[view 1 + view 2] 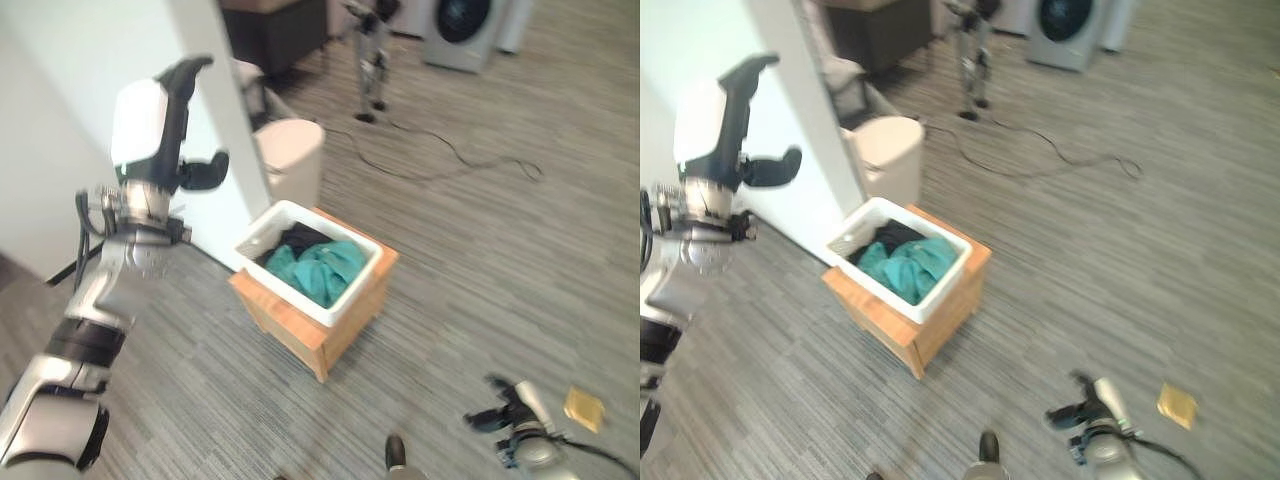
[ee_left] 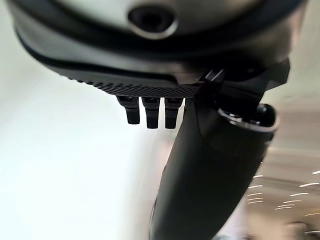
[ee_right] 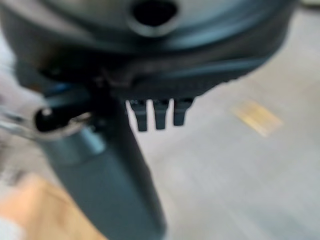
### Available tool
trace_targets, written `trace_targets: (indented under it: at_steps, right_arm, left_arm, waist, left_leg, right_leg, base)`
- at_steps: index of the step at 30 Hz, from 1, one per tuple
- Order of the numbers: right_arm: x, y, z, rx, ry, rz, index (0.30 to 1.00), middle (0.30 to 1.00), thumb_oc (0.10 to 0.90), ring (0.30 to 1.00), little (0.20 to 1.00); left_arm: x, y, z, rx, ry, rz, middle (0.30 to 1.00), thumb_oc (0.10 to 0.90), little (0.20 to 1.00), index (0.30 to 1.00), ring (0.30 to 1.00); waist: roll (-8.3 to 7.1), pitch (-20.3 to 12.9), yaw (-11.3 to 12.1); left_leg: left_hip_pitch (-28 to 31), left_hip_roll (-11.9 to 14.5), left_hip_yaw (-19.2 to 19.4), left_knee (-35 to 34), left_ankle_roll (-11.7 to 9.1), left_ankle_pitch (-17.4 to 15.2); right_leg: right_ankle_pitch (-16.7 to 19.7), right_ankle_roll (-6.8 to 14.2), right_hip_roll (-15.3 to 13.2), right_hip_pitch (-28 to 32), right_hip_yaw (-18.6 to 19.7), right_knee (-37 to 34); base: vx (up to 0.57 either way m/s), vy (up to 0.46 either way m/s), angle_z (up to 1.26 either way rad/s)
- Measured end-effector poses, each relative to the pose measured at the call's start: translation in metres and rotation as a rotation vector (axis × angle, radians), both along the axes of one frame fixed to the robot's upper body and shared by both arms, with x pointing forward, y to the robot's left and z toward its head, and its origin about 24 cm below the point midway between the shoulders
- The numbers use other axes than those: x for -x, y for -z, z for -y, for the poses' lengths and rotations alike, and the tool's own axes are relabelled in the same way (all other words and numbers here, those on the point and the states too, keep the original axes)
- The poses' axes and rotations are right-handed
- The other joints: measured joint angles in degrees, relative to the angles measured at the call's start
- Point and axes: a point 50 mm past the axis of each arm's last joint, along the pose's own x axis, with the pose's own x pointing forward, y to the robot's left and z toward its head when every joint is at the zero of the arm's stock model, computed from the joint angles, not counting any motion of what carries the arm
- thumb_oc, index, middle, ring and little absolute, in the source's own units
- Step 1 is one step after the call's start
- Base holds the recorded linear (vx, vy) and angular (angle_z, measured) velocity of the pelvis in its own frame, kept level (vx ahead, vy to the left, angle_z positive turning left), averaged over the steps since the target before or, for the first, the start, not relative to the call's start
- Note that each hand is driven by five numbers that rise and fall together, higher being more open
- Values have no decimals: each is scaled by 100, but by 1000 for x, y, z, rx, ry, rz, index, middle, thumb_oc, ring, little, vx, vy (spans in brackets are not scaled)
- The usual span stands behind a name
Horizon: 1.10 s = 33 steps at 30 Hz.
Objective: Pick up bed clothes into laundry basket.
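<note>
Right robot hand [image 1: 520, 415] low; one basket [image 1: 345, 300] holds two garments [image 1: 315, 265].

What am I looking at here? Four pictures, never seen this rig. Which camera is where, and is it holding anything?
It is a two-armed humanoid robot. The two wide pictures come from its head camera, looking down at a grey floor. The two close-ups come from cameras on its wrists, each looking along its own hand.

The left hand is raised beside a white wall, fingers straight, holding nothing. The right hand hangs low near the floor, also empty.

On the floor stands a wooden box carrying a white laundry basket, with teal clothes and something dark inside. A small yellow square lies near the right hand.
</note>
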Motion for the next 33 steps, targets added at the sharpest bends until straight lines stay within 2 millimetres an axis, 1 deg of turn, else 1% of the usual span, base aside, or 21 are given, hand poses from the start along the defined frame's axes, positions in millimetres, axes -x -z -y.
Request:
trace_targets:
  at_steps: [2,3,5,7,10,12,14,15,16,17,18,20,21,22,23,24,25,28,29,30,33]
  right_arm:
    - [-21,-101,9,145,-33,307,900,900,800,900,900]
    - [-30,-173,-37,198,-205,697,900,900,800,900,900]
    - [-15,-193,-101,182,-467,970,900,900,800,900,900]
    - [-17,-181,-161,6,-650,1081,900,900,800,900,900]
    - [-41,-140,-223,-169,-888,909,900,900,800,900,900]
    - [-67,-109,-220,-92,-901,651,900,900,800,900,900]
    - [-58,-79,-214,-127,-854,527,900,900,800,900,900]
    - [-54,-71,-207,-121,-837,492,900,900,800,900,900]
    - [-50,-67,-197,-109,-811,467,900,900,800,900,900]
    - [-44,-58,-183,-110,-747,435,900,900,800,900,900]
    - [-45,-58,-183,-118,-748,439,900,900,800,900,900]
    - [-42,-60,-181,-121,-734,457,900,900,800,900,900]
    - [-48,-59,-179,-133,-692,472,900,900,800,900,900]
    - [-48,-59,-179,-133,-692,472,900,900,800,900,900]
    - [-49,-57,-185,-151,-696,480,900,900,800,900,900]
    - [-51,-60,-187,-142,-713,488,900,900,800,900,900]
    - [-51,-60,-187,-143,-719,491,900,900,800,900,900]
    - [-37,-46,-152,-155,-531,501,900,900,800,900,900]
    - [-35,-37,-146,-158,-486,458,900,900,800,900,900]
    - [-27,-19,-142,-192,-449,390,900,900,800,900,900]
    - [-28,-6,-147,-229,-456,325,900,900,800,900,900]
  left_arm:
    - [39,41,-53,108,-229,-136,900,800,900,900,900]
    - [99,74,-95,244,-488,-195,900,800,900,900,900]
    - [153,96,-108,405,-686,-137,900,800,900,900,900]
    - [186,124,-102,547,-782,-118,900,800,900,900,900]
    - [158,178,-56,853,-681,-207,900,800,900,900,900]
    - [131,191,-25,988,-561,-228,900,800,900,900,900]
    - [145,200,-24,1053,-629,-207,900,800,900,900,900]
    - [148,202,-22,1060,-627,-220,900,800,900,900,900]
    - [150,206,-17,1058,-605,-247,900,800,900,900,900]
    - [135,204,-6,1066,-525,-255,900,800,900,900,900]
    - [135,201,-6,1067,-504,-246,900,800,900,900,900]
    - [120,189,-3,1067,-424,-204,900,800,900,900,900]
    - [107,184,4,1078,-367,-198,900,800,900,900,900]
    - [107,184,4,1078,-367,-198,900,800,900,900,900]
    - [93,162,3,1034,-278,-145,900,800,900,900,900]
    - [89,158,2,1022,-264,-129,900,800,900,900,900]
    - [83,154,2,1020,-245,-121,900,800,900,900,900]
    - [30,121,49,1012,93,-123,900,800,900,900,900]
    - [26,115,62,994,181,-138,900,800,900,900,900]
    - [25,107,79,994,305,-142,900,800,900,900,900]
    - [30,116,78,1031,299,-177,900,800,900,900,900]
  waist:
    - [-47,-53,226]
    - [-161,-153,357]
    - [-375,-213,647]
    - [-547,-303,885]
    - [-606,-249,1195]
    - [-802,292,1760]
    - [-1052,534,1411]
    - [-969,515,1163]
    - [-891,554,1097]
    - [-957,562,799]
    - [-868,598,1044]
    - [-973,551,780]
    - [-942,643,762]
    - [-942,643,762]
    - [-854,681,724]
    - [-875,676,741]
    - [-848,699,765]
    - [-294,894,141]
    - [-299,901,-55]
    - [-297,882,-353]
    - [-476,919,26]
  left_leg:
    - [68,57,-88,2,-36,59]
    - [132,151,-53,33,-60,104]
    - [139,193,-128,59,-141,178]
    - [113,184,-201,179,-99,151]
    - [-541,-9,-667,117,-81,571]
    - [-809,257,494,576,478,100]
    - [-680,1040,2221,1865,166,-482]
    - [-498,1250,2441,1759,60,-325]
    - [-294,1317,2561,1652,400,-167]
    - [-333,1023,2416,1545,146,37]
    - [-431,884,2248,1479,251,-43]
    - [-908,757,1893,1745,406,-123]
    - [-988,615,1613,1905,603,-204]
    - [-988,615,1613,1905,603,-204]
    - [-731,346,1340,1302,713,-180]
    - [-655,247,1315,1174,710,-177]
    - [-629,128,1116,1099,749,-203]
    - [-789,23,-1059,447,851,204]
    - [-760,-49,-1037,277,852,306]
    - [-1066,-123,-1732,387,756,256]
    - [-994,-314,-1586,877,369,-74]
  right_leg:
    - [-67,-40,39,134,-98,3]
    - [-100,-31,166,139,-48,1]
    - [-172,-82,212,242,-61,10]
    - [-235,-27,222,307,-98,6]
    - [-342,-52,42,487,-1138,1]
    - [-468,-142,-203,506,-1667,64]
    - [-270,10,-551,1035,-2873,65]
    - [-258,-8,-573,1273,-3038,102]
    - [-359,80,-768,1567,-3094,335]
    - [-349,75,-1110,1769,-3379,738]
    - [-435,81,-1090,1611,-3240,895]
    - [153,-421,-1039,1787,-3517,965]
    - [502,-448,-1552,1676,-3339,2237]
    - [502,-448,-1552,1676,-3339,2237]
    - [-488,455,-1580,977,-2266,3253]
    - [-695,617,-1646,776,-2222,3236]
    - [-892,576,-1545,455,-1953,3167]
    - [-1693,-137,377,-291,1179,1823]
    - [-1534,-186,396,-389,1325,1456]
    - [-1054,-103,824,-537,2825,980]
    - [-890,-352,786,-212,2732,908]
  base:
    - [-9,14,16]
    - [-160,72,-6]
    - [-292,28,-2]
    - [-365,-32,30]
    - [-267,27,208]
    - [-362,113,263]
    - [-252,160,248]
    - [-148,141,270]
    - [112,506,297]
    - [170,433,234]
    - [246,619,218]
    - [77,265,180]
    - [-3,127,157]
    - [70,161,211]
    - [175,136,148]
    - [175,121,162]
    - [215,170,93]
    - [275,78,346]
    - [439,-89,423]
    - [236,-67,415]
    - [169,-112,138]
